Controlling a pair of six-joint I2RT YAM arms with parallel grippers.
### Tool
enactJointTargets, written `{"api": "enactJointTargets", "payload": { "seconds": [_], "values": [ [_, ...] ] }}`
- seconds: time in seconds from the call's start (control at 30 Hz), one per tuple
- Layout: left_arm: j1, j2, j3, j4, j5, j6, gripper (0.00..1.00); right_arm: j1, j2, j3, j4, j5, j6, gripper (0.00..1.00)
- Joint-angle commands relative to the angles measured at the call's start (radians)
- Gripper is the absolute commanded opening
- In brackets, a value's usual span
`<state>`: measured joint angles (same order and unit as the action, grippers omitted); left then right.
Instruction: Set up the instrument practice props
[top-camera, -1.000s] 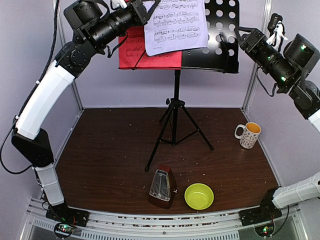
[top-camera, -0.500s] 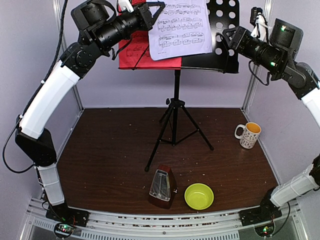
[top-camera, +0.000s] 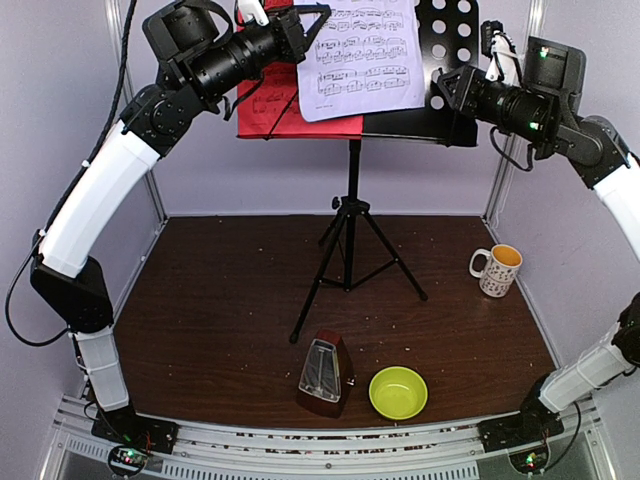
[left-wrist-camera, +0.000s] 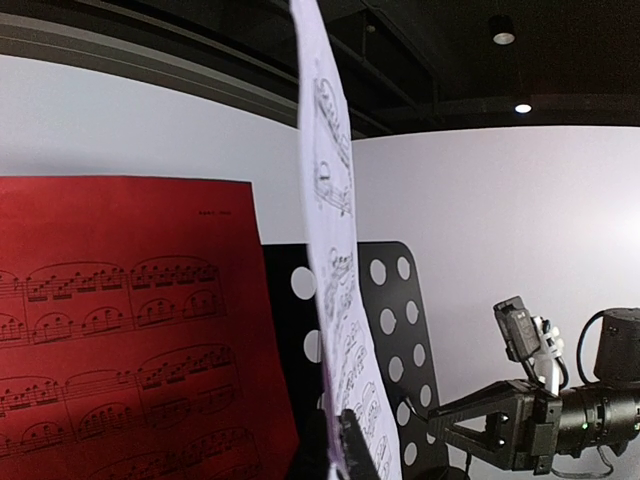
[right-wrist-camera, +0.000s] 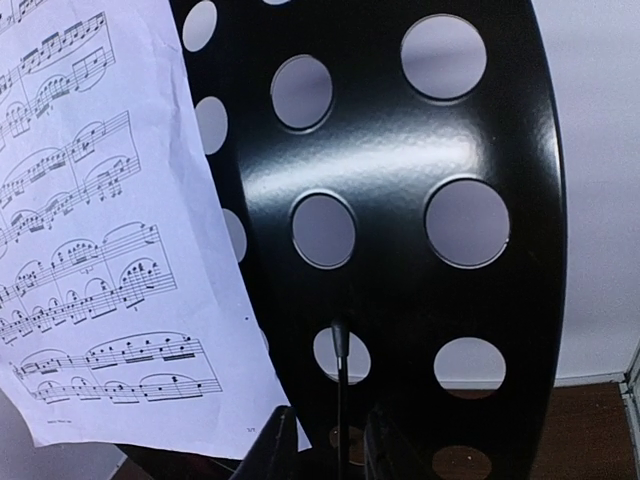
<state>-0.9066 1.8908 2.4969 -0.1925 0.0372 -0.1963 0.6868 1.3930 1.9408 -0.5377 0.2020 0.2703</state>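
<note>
the right arm has swung in over the last second: its right claw (top-camera: 443, 85) was right at the right edge of the music stand (top-camera: 425, 122) and is now just inside that edge, pointing at the perforated desk. in the right wrist view its fingers (right-wrist-camera: 272, 452) stand apart with nothing between them but a thin dark rod i cannot identify, so this claw is spread and empty. the left arm has only nudged a little to the right and since then held its pose. its left claw (top-camera: 300, 18) sits at the left edge of the white sheet (top-camera: 365, 50). the left wrist view shows the paper edge-on, running down to the one finger in view, so i judge it pinched on the sheet.

the white sheet hangs in front of the desk, overlapping the right part of the red sheet (top-camera: 300, 122), which already leans on the stand. its lower edge looks to sit above the shelf lip, so it is probably not seated yet. the right arm's approach suggests it is coming to steady the stand or the paper while the sheet goes down.

the metronome (top-camera: 325, 375) stands on the table (top-camera: 220, 300) near the front, beside the bowl (top-camera: 398, 392); the mug (top-camera: 497, 270) is off to the right
</note>
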Motion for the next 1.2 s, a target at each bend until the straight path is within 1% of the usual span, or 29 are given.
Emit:
{"api": "enactJointTargets", "payload": {
  "seconds": [0.0,0.17,0.23,0.3,0.43,0.5,0.6,0.67,0.8,0.97,1.17],
  "values": [
    [0.005,0.01,0.026,0.027,0.006,0.034,0.0,-0.006,0.01,0.026,-0.018,0.01,-0.007,0.2],
    [0.007,0.01,0.025,0.028,0.006,0.041,0.0,-0.006,0.006,0.018,-0.003,0.013,-0.016,0.07],
    [0.009,0.01,0.025,0.025,0.004,0.041,0.0,-0.006,-0.001,0.004,0.015,0.013,-0.023,0.0],
    [0.012,0.009,0.025,0.024,0.001,0.041,0.0,-0.005,-0.015,-0.023,0.049,0.005,-0.035,0.0],
    [0.017,0.01,0.019,0.025,0.0,0.045,0.0,-0.006,-0.074,-0.135,0.188,-0.027,-0.053,0.0],
    [0.022,0.016,0.019,0.03,0.008,0.046,0.0,-0.006,-0.089,-0.166,0.226,-0.041,-0.068,0.0],
    [0.027,0.03,0.02,0.053,0.046,0.047,0.0,-0.006,-0.107,-0.212,0.292,-0.081,-0.089,0.0],
    [0.035,0.045,0.024,0.073,0.103,0.04,0.0,-0.006,-0.122,-0.246,0.343,-0.107,-0.094,0.0],
    [0.046,0.075,0.035,0.108,0.189,0.057,0.0,-0.006,-0.121,-0.254,0.361,-0.146,-0.101,0.0],
    [0.057,0.112,0.064,0.12,0.235,0.155,0.0,-0.006,-0.122,-0.263,0.374,-0.167,-0.103,0.0],
    [0.085,0.138,0.066,0.194,0.307,0.17,0.0,-0.006,-0.129,-0.275,0.382,-0.184,-0.112,0.0]
  ]
}}
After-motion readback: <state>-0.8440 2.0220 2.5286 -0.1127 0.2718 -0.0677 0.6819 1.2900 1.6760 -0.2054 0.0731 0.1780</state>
